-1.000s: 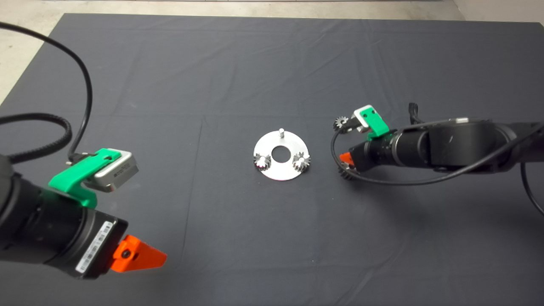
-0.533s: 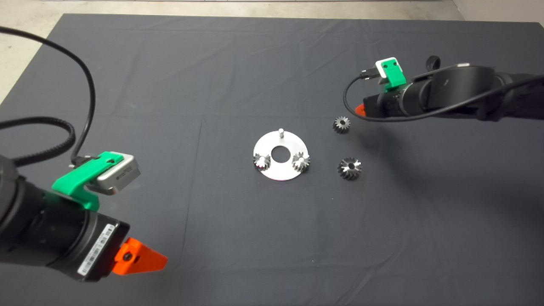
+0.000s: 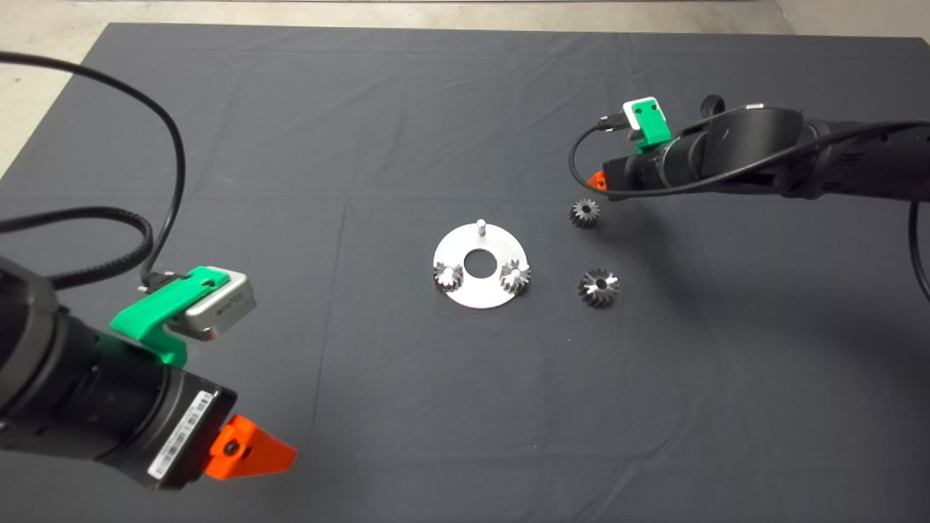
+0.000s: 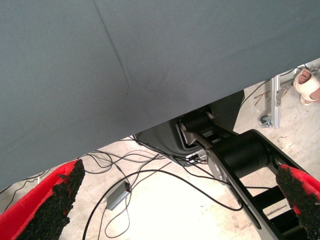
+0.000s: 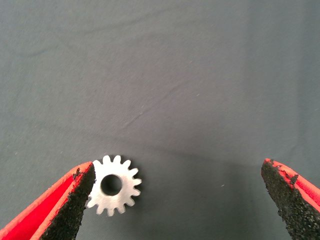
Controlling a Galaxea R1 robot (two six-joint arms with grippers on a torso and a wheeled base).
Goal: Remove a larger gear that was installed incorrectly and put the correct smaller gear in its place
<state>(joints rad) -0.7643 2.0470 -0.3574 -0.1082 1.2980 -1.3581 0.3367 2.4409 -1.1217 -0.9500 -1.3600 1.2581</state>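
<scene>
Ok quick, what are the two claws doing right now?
Left claw: open, holding nothing.
Right claw: open above the smaller gear, holding nothing.

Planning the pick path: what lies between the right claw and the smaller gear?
Nothing: in the right wrist view the open right claw hovers over the smaller gear, only bare mat around it.

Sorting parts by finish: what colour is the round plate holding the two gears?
Shiny silver, bare metal; the plate shows best in the head view.
</scene>
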